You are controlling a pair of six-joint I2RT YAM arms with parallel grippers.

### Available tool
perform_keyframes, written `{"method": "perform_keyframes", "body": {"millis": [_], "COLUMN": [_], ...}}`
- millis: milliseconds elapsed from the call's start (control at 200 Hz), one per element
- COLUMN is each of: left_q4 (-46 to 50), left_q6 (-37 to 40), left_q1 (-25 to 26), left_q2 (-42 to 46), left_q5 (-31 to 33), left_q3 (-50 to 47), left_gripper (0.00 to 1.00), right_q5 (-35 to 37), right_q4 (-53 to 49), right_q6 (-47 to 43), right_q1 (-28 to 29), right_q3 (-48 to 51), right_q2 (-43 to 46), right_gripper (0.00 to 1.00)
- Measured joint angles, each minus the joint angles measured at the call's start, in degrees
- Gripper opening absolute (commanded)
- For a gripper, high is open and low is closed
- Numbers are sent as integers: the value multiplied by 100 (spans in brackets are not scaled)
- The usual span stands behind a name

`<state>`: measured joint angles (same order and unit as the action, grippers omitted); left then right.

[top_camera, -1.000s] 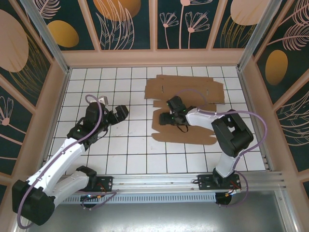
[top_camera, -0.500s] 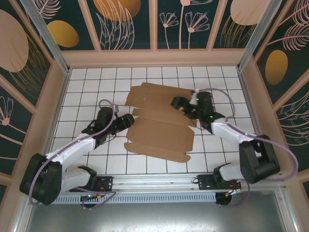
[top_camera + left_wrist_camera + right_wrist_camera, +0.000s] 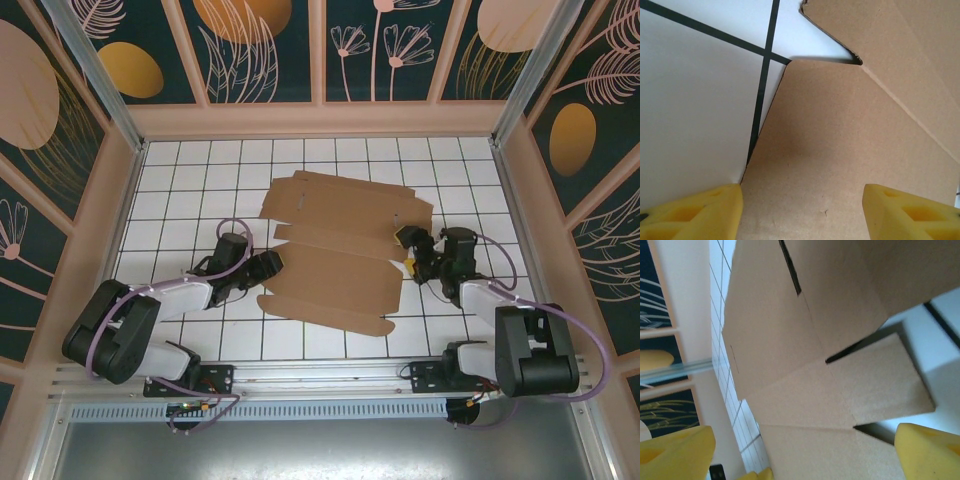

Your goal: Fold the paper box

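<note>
The paper box [image 3: 335, 250] lies flat on the white tiled table as an unfolded brown cardboard sheet with flaps and notches. My left gripper [image 3: 274, 263] sits low at the sheet's left edge. In the left wrist view its jaws [image 3: 802, 215] stand apart, one yellow fingertip [image 3: 695, 212] over the tile and the other over the cardboard [image 3: 840, 150]. My right gripper [image 3: 407, 250] is at the sheet's right edge, open wide. In the right wrist view the creased flaps [image 3: 805, 390] lie between its fingers [image 3: 927, 452], which hold nothing.
Beige-framed walls [image 3: 100, 210] with dark floral panels close in the table on three sides. An aluminium rail [image 3: 330, 372] carrying both arm bases runs along the near edge. Bare tiles [image 3: 180, 180] lie left of the sheet and behind it.
The sheet has shifted left and toward me since a second ago. The right gripper has left the sheet's middle and moved over to its right edge. The left gripper reached the left edge and narrowed.
</note>
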<state>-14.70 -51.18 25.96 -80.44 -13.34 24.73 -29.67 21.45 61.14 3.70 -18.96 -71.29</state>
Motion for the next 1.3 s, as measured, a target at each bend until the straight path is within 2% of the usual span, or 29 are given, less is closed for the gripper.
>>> {"method": "perform_keyframes", "body": {"millis": [225,285,601,746,801,926,986,1161,1301], "left_q4": [-79,-85,-192,-247,-269,-282,-291,-304,-304], "left_q6": [0,0,0,0,-2,0,-2,0,0], "left_q1": [-2,-2,-7,-7,-7,-7,-7,-7,-7], "left_q2": [-59,-85,-109,-111,-116,-125,-133,-164,-184], "left_q5": [31,33,31,28,28,28,31,31,37], "left_q3": [-31,-31,-79,-101,-111,-111,-111,-105,-94], "left_gripper": [60,59,59,59,59,59,59,58,58], "right_q5": [-44,-74,-170,-55,20,205,332,479,629], "right_q4": [997,1360,3165,3875,4111,4798,5219,6544,6961], "right_q6": [319,448,1209,1504,1602,1816,1937,2347,2339], "right_q1": [-433,-487,-527,-557,-566,-599,-621,-673,-684], "right_q3": [87,125,227,341,409,570,645,715,820], "right_q2": [-647,-892,-1770,-2098,-2212,-2557,-2804,-3799,-3954], "right_gripper": [94,91,81,79,75,55,49,49,48]}}
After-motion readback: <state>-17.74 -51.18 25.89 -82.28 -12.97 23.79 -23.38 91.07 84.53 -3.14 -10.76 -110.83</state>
